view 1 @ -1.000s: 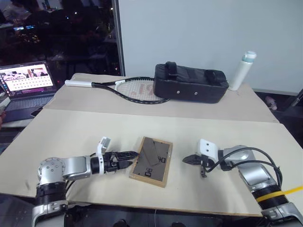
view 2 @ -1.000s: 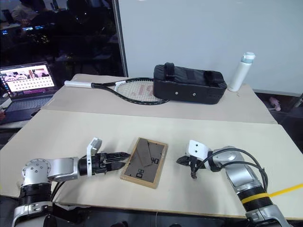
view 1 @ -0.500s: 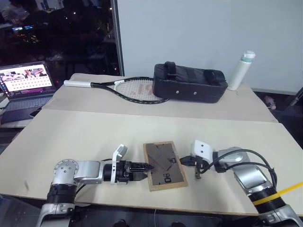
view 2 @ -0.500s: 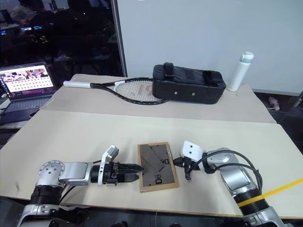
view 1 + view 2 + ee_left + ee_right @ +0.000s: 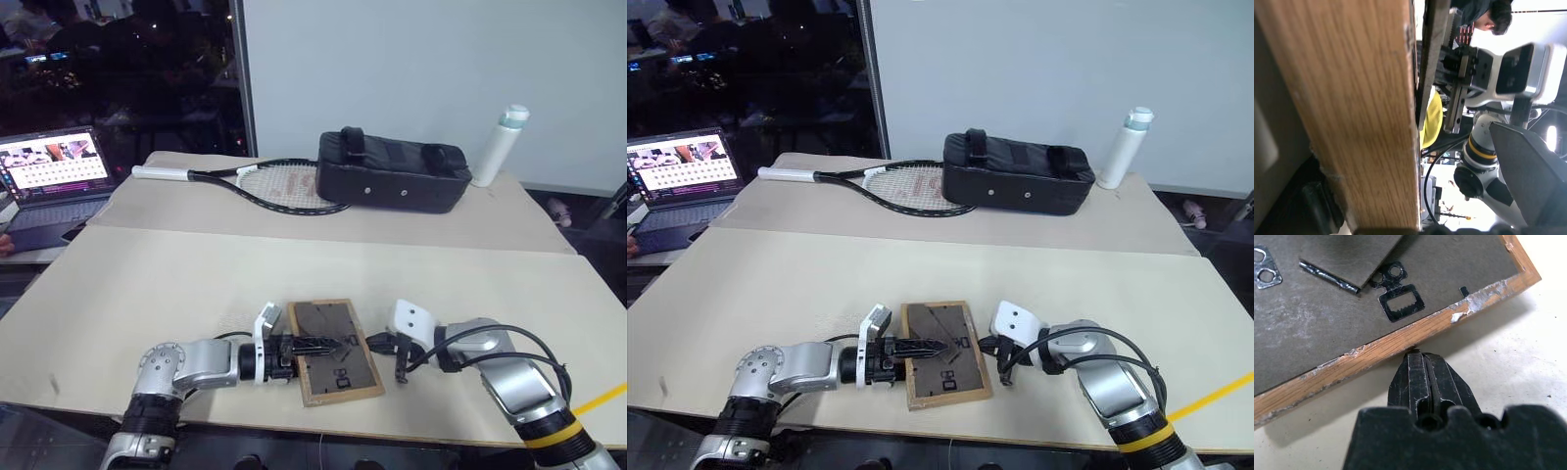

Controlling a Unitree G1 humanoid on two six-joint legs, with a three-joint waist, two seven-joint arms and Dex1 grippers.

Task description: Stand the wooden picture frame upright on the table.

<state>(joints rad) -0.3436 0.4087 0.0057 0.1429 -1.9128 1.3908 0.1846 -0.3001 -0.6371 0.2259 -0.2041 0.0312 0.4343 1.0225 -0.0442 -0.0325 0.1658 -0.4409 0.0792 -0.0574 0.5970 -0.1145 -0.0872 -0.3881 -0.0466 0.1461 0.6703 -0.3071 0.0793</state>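
The wooden picture frame (image 5: 341,370) lies face down near the front edge of the table (image 5: 176,274), its dark back panel and fold-out stand (image 5: 1352,254) facing up. My left gripper (image 5: 323,345) is open and reaches in from the left. One finger lies over the back panel, and the light-wood rim (image 5: 1366,112) sits between the two fingers. My right gripper (image 5: 1418,357) is shut and holds nothing. Its tip touches the frame's right rim (image 5: 1400,340).
At the back of the table lie a tennis racket (image 5: 274,186), a black padded bag (image 5: 394,183) and a white bottle (image 5: 500,145). A laptop (image 5: 54,181) sits open off the far left. The table's front edge runs just below the frame.
My left gripper has moved right, from beside the frame to astride its left rim. The frame has turned and slid a little toward the front edge. My right gripper has closed in on its right rim.
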